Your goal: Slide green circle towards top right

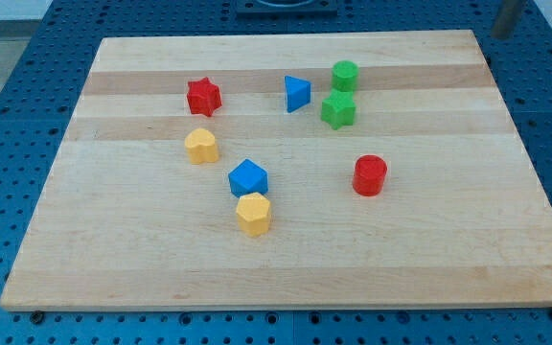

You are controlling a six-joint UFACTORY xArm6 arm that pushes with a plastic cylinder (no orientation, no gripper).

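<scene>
The green circle (pixel 344 75) is a short green cylinder on the wooden board, right of centre near the view's top. It sits just above a green star (pixel 337 109), close to it or touching. A blue triangle (pixel 297 93) lies to its left. A blurred dark rod shows at the view's top right corner, with my tip (pixel 501 34) off the board's top right corner. The tip is far to the right of the green circle and touches no block.
A red star (pixel 202 97) lies at upper left, a yellow heart (pixel 200 146) below it. A blue block (pixel 248 177) and a yellow hexagon (pixel 253 213) sit near the centre. A red cylinder (pixel 369 175) stands at right. The board (pixel 448 268) rests on a blue perforated table.
</scene>
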